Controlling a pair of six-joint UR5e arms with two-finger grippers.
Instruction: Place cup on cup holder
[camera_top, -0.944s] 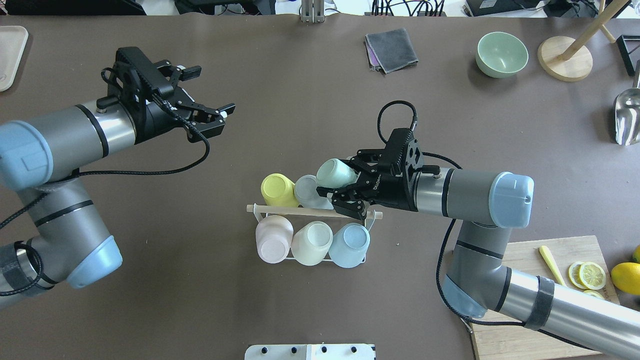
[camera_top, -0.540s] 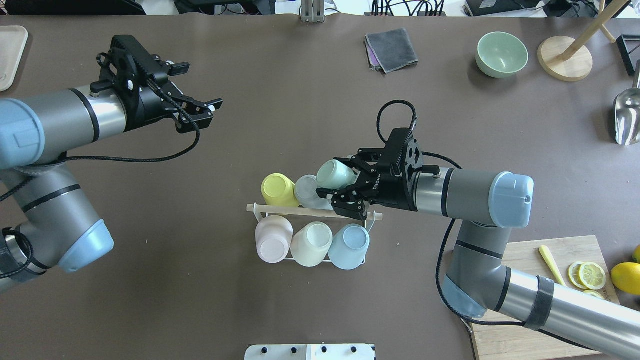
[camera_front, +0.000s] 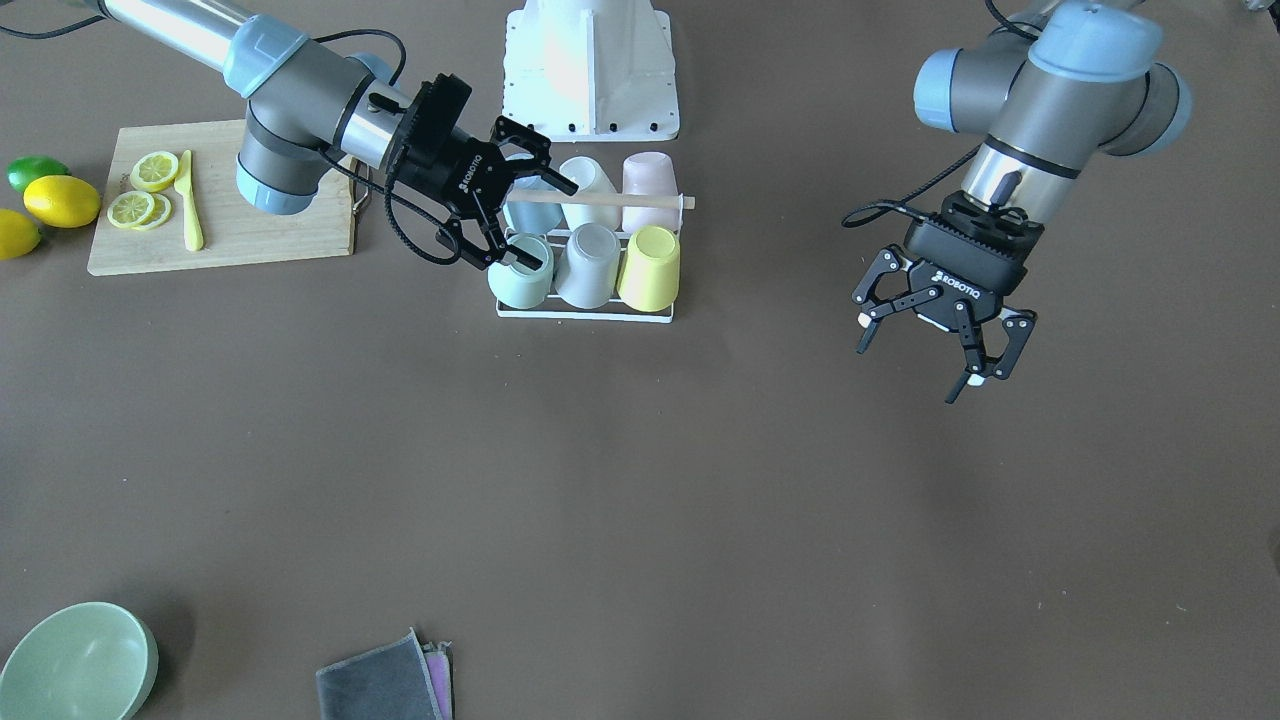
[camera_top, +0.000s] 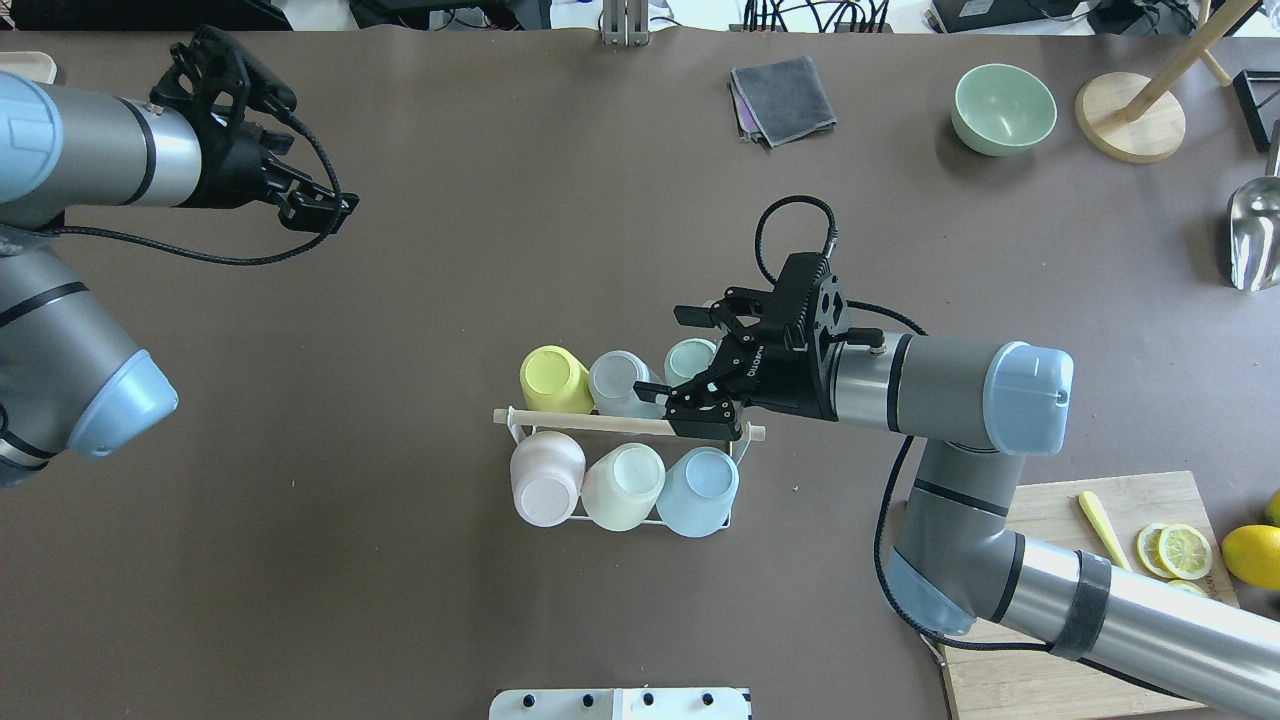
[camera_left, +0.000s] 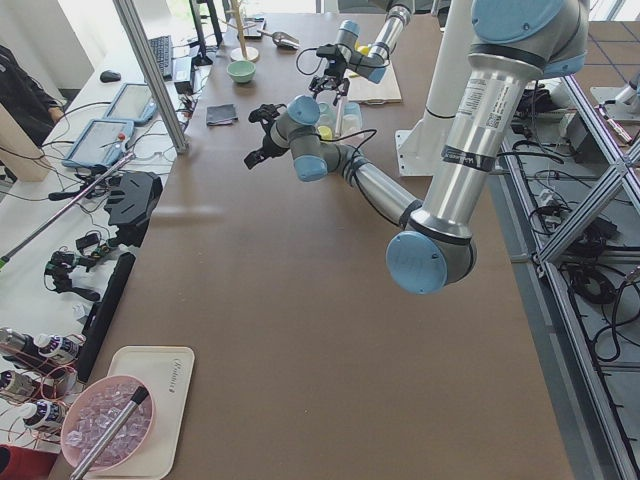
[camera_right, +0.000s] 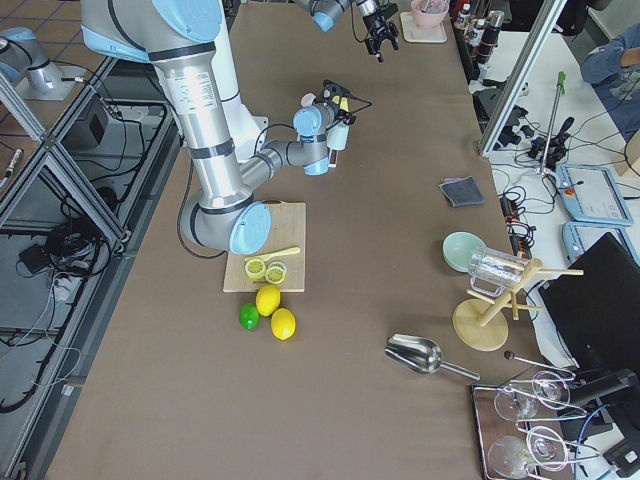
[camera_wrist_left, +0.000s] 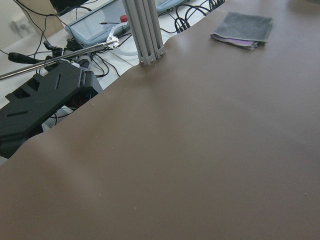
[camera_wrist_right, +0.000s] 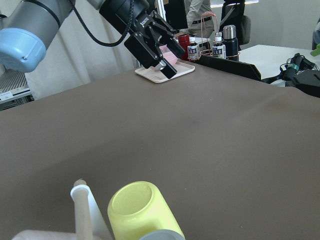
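The cup holder (camera_top: 620, 423) is a white wire rack with a wooden rod, mid-table; it also shows in the front view (camera_front: 600, 199). Several upturned cups sit on it. The mint cup (camera_top: 688, 358) stands in the far row beside a grey cup (camera_top: 618, 380) and a yellow cup (camera_top: 553, 378). My right gripper (camera_top: 668, 352) is open, its fingers on either side of the mint cup (camera_front: 520, 283) with a gap. My left gripper (camera_top: 325, 205) is open and empty, far off at the table's left (camera_front: 915, 365).
A folded grey cloth (camera_top: 783, 98), a green bowl (camera_top: 1003, 108), a wooden stand (camera_top: 1130, 115) and a metal scoop (camera_top: 1255, 235) lie at the far right. A cutting board (camera_top: 1050, 520) with lemon slices sits under my right arm. A white tray (camera_wrist_right: 165, 72) is behind the left gripper.
My right gripper has opened and let go of the mint cup, which has dropped onto the holder. My left arm has drawn back to the far left.
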